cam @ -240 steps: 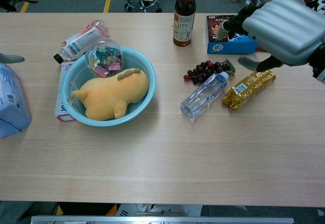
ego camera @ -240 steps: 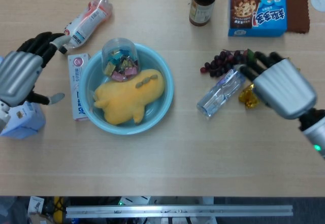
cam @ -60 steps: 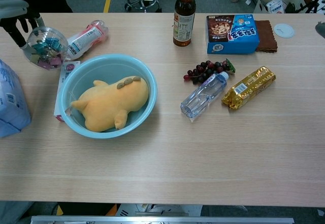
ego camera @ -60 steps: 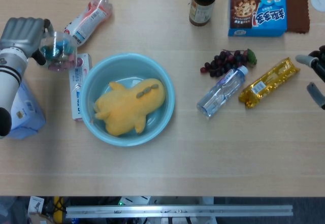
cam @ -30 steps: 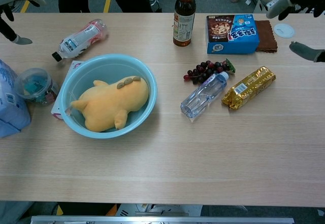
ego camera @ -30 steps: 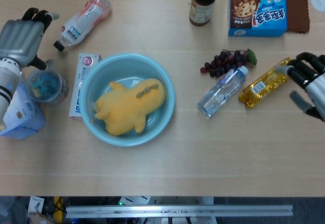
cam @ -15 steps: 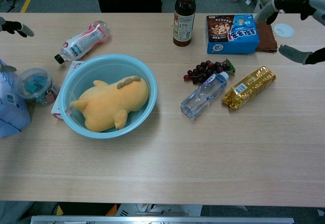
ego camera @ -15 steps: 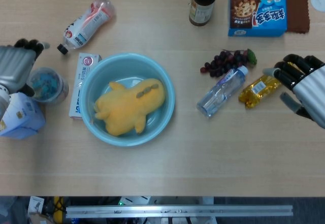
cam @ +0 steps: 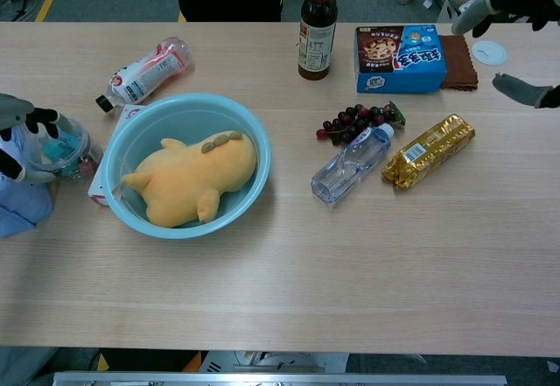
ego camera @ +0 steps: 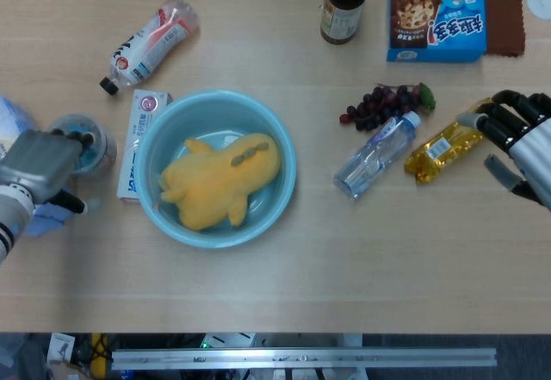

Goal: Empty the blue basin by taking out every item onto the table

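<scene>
Overhead, from the head view, the blue basin (ego camera: 215,169) sits left of centre on the table (ego camera: 284,277) and holds one item, a yellow plush toy (ego camera: 220,180) lying on its side. A clear jar (ego camera: 83,145) of small colourful pieces stands outside the basin, to its left. The left hand (ego camera: 36,169) is beside the jar, its fingers close against it; whether it grips cannot be told. The right hand (ego camera: 522,146) hovers spread at the far right edge, near a gold snack packet (ego camera: 450,141), holding nothing.

From the chest view, the left hand (cam: 19,141) curls around the jar (cam: 59,150) at the left edge, contact unclear. The right hand (cam: 516,27) hangs apart above the far corner. The plush (cam: 192,178) fills most of the basin (cam: 254,180).

Judging by this, the jar is out and the plush is the remaining item; the next move likely needs a hand to reach in and lift it onto bare table.
</scene>
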Robot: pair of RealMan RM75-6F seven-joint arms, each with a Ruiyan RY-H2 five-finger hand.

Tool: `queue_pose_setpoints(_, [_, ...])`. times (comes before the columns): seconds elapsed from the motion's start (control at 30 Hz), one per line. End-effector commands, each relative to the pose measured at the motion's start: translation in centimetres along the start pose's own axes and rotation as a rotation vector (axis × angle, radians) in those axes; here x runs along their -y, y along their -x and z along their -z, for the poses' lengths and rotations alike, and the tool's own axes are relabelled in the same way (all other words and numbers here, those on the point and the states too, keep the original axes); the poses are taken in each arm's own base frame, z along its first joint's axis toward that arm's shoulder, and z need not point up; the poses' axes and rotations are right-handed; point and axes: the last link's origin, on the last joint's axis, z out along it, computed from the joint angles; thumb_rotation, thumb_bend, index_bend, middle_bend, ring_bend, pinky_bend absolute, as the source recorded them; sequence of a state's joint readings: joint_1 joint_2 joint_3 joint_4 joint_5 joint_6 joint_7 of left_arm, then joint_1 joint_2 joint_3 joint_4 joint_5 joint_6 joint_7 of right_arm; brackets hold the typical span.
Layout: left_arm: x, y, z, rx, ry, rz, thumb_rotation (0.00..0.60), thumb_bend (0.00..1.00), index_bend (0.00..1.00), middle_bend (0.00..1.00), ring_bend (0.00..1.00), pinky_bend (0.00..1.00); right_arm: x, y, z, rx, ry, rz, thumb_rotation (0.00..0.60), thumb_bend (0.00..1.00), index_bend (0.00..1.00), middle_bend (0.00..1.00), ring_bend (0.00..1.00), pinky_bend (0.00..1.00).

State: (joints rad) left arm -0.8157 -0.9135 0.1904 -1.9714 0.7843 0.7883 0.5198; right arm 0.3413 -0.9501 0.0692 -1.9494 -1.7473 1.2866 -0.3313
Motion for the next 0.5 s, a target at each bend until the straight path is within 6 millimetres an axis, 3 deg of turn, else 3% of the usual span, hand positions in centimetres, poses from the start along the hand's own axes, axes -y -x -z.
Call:
queue_pose_setpoints(0.03, [-0.6, 0.6, -0.1, 0.023, 0.018, -0.016, 0.340, 0.22, 0.15, 0.22, 0.23, 0.35, -0.1, 0.0, 0.1, 0.000, 0.003, -0.003, 0.600, 0.29, 0.31, 0.40, 0.29, 0.45])
queue_pose_setpoints(0.5, [-1.5, 1.1, -1.1, 0.048, 0.011, -0.054, 0.334, 0.22, 0.16, 0.22, 0.23, 0.35, -0.6, 0.0, 0.6, -0.005, 0.023, -0.016, 0.600, 0.29, 0.31, 0.40, 0.29, 0.45])
